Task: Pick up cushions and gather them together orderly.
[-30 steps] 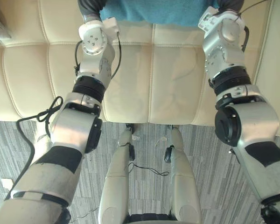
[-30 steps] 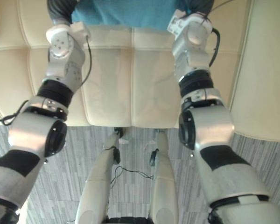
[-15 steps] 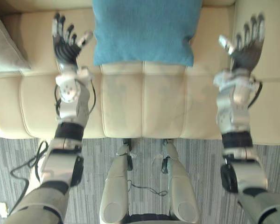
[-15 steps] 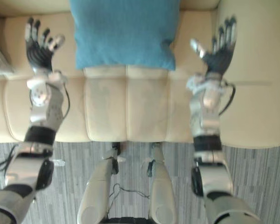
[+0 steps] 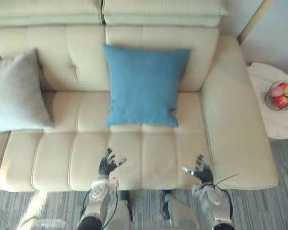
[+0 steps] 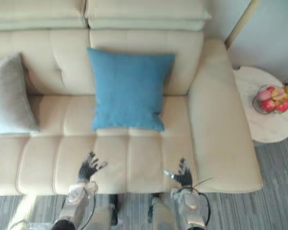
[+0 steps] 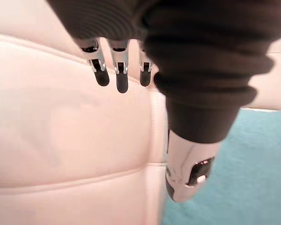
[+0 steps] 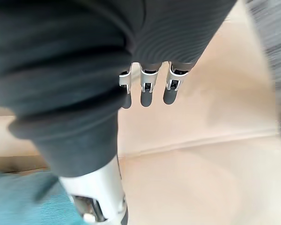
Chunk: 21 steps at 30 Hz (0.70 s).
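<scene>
Nothing is held now — drawing back from the blue cushion looks like the step in hand. The left hand [image 5: 107, 164] and right hand [image 5: 200, 171] are open and empty over the sofa [image 5: 153, 160] seat's front. The blue cushion [image 5: 144, 86] leans on the backrest ahead, the grey cushion [image 5: 14, 93] apart at the left. Next, both hands probably draw back farther from the blue one.

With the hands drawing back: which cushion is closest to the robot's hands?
The blue cushion, centred ahead of the left hand and right hand; the grey cushion sits farther off left.

Two cushions [image 5: 143, 86] [image 5: 14, 91], one sofa [image 5: 230, 143]
</scene>
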Motion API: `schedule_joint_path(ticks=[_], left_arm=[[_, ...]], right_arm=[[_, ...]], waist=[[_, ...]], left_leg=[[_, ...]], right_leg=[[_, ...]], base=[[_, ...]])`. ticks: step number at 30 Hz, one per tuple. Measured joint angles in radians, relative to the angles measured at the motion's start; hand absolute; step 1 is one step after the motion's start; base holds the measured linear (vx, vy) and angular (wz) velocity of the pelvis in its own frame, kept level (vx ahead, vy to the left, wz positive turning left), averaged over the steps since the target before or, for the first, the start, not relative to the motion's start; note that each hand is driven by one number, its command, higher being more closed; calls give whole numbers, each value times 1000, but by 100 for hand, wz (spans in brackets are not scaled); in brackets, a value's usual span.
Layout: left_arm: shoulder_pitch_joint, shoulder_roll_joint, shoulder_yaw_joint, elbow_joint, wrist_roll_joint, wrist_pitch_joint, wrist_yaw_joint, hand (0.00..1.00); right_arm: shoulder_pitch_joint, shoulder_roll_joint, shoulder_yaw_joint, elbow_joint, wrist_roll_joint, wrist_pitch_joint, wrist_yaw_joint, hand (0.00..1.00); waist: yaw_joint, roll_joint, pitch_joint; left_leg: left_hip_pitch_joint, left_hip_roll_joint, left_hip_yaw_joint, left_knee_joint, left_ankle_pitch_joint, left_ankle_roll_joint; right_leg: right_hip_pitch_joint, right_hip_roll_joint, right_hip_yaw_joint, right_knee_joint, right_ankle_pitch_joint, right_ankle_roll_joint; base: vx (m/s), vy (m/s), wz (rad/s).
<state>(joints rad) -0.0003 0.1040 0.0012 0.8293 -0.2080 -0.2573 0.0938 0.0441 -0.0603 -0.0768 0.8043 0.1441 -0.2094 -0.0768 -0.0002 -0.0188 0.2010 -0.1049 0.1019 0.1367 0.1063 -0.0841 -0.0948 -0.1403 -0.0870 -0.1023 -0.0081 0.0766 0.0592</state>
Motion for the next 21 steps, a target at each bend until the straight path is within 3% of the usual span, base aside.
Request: schedule_joint_path(ticks=[7,13,17,19,20,21], left_arm=[[53,3,23,134,96,39,0,0],[70,2,23,165,137,53,-9,0],[58,2,44,166,147,56,-9,0],[8,6,64,165,141,58,6,0],[-13,1,77,161,134,59,12,0],[-21,-8,92,151,127,58,15,0]], right_arm=[[26,0,-49,129,-26,36,1,0],[32,1,-68,158,-28,45,5,0],[-13,2,-68,170,-28,53,5,0],[-52,7,-67,171,-28,53,-5,0],[-76,12,-64,169,-27,56,-7,0],[-90,12,-63,159,-27,61,-10,0]], waist=[[0,-4,-76],[0,-16,-87],[2,-19,-80],[4,-27,-69],[14,-21,-53],[26,-8,-47]], left_leg=[[86,-11,12,-37,-3,1],[98,-23,11,-54,2,4],[50,-26,24,-34,1,6],[-61,-18,43,62,-15,21],[-83,-4,49,87,-8,35],[-87,27,69,83,-6,44]], right_leg=[[78,-3,7,-36,1,8],[86,-7,12,-50,8,14],[17,-10,40,-12,14,20],[-83,-9,56,38,59,47],[-93,3,62,16,115,85],[-86,9,56,6,127,104]], base=[[20,12,-3],[-3,2,-2],[-34,15,-16],[-91,45,-27],[-118,55,-45],[-130,58,-32]])
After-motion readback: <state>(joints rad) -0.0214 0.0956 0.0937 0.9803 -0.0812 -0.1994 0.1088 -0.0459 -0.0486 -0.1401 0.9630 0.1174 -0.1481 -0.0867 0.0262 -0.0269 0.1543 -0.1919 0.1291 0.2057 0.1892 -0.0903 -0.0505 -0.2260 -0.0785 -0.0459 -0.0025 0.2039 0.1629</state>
